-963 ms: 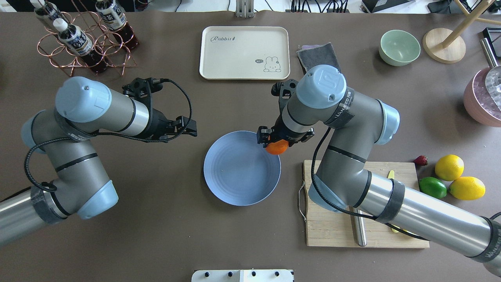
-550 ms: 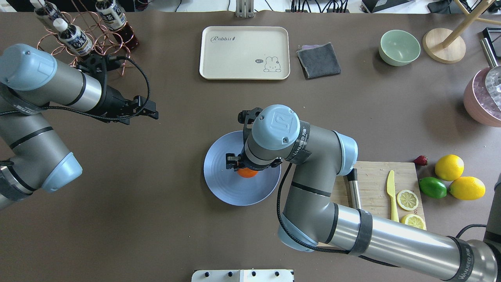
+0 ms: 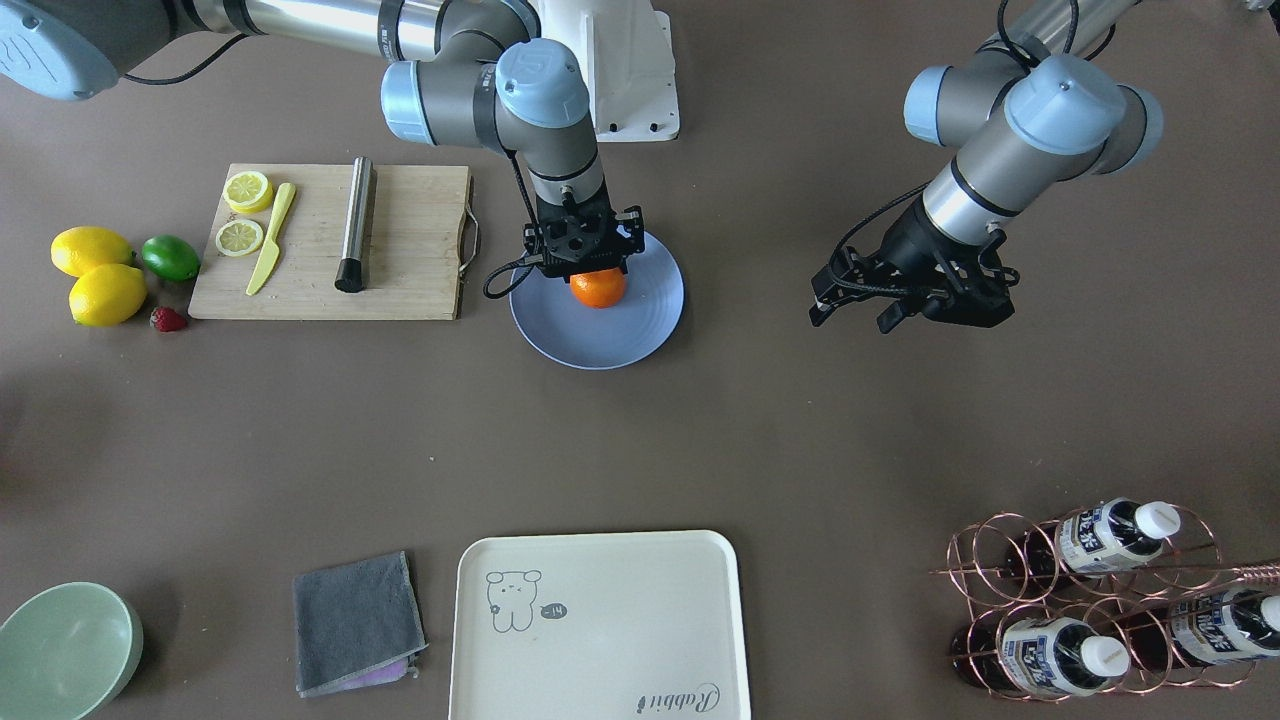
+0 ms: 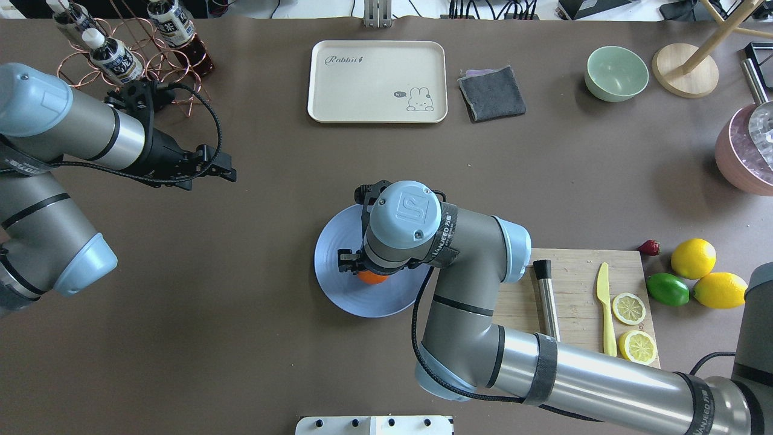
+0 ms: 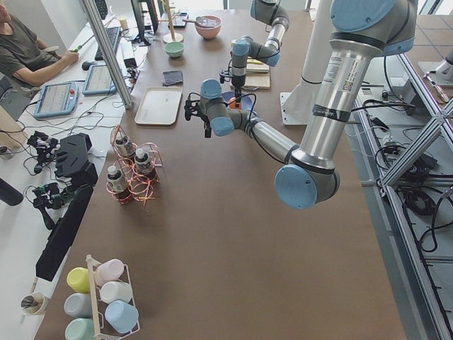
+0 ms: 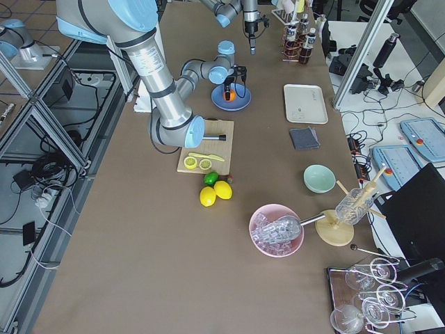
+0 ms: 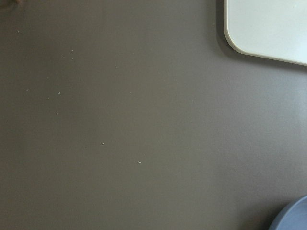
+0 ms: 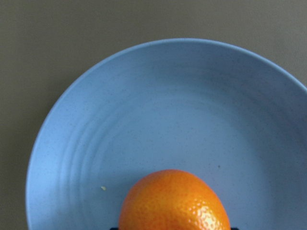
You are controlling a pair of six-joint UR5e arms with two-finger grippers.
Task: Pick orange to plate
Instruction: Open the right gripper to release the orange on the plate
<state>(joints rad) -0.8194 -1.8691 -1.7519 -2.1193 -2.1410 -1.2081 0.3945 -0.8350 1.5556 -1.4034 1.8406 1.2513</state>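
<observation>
The orange (image 3: pixel 598 289) hangs low over the middle of the light-blue plate (image 3: pixel 600 345), with my right gripper (image 3: pixel 592 270) shut on it from above. In the overhead view the wrist covers most of the orange (image 4: pixel 371 278), and only the plate's (image 4: pixel 338 296) left and near parts show. The right wrist view has the orange (image 8: pixel 175 201) at the bottom edge, over the plate's ringed surface (image 8: pixel 168 105). Whether the fruit touches the plate I cannot tell. My left gripper (image 4: pixel 228 170) hovers open and empty, far left of the plate.
A cutting board (image 4: pixel 574 284) with a knife, lemon slices and a metal rod lies right of the plate. Two lemons (image 4: pixel 694 258) and a lime (image 4: pixel 667 289) sit beyond it. At the back are a cream tray (image 4: pixel 377 81), grey cloth (image 4: pixel 491 92), green bowl (image 4: pixel 616 72) and bottle rack (image 4: pixel 127 60).
My right gripper carried the orange from the plate's far right rim to over its middle. The left arm drew back to the left, away from the plate.
</observation>
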